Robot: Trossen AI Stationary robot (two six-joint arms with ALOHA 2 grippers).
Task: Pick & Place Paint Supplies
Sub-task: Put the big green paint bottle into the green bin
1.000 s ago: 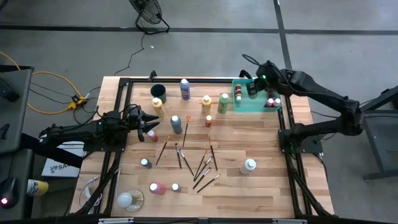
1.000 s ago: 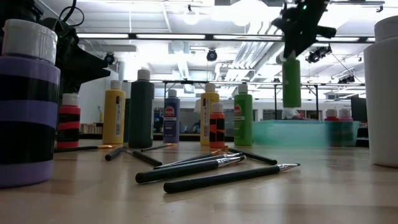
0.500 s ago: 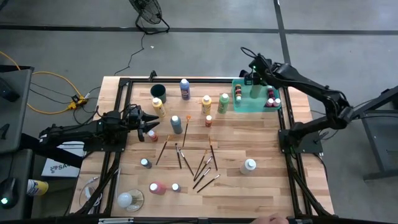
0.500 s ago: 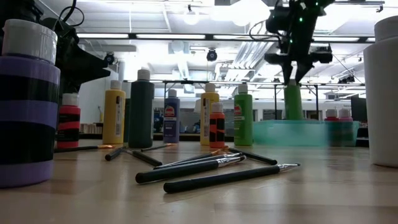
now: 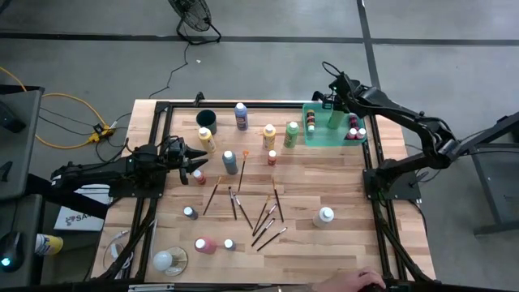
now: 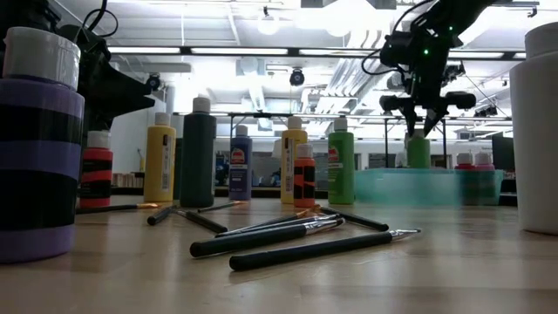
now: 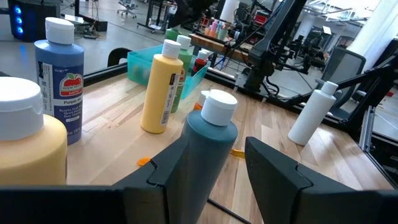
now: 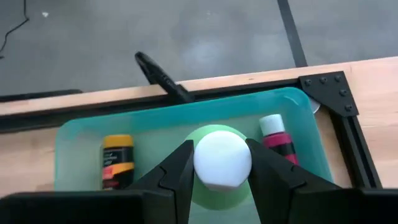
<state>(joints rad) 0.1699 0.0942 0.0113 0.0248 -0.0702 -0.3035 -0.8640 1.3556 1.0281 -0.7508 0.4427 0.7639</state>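
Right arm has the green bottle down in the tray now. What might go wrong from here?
1. The right gripper sits astride the green bottle's white cap; lifting before it fully opens may drag or tip the green bottle.
2. A pink bottle stands and a yellow bottle lies close by in the tray; a sideways exit might knock them.

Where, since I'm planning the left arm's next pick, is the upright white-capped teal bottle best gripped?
Grip the teal bottle on its round body, just below the white cap, coming in level from the side of the left gripper. The bottle stands upright with free room on both flanks, and the jaws stand open facing it.
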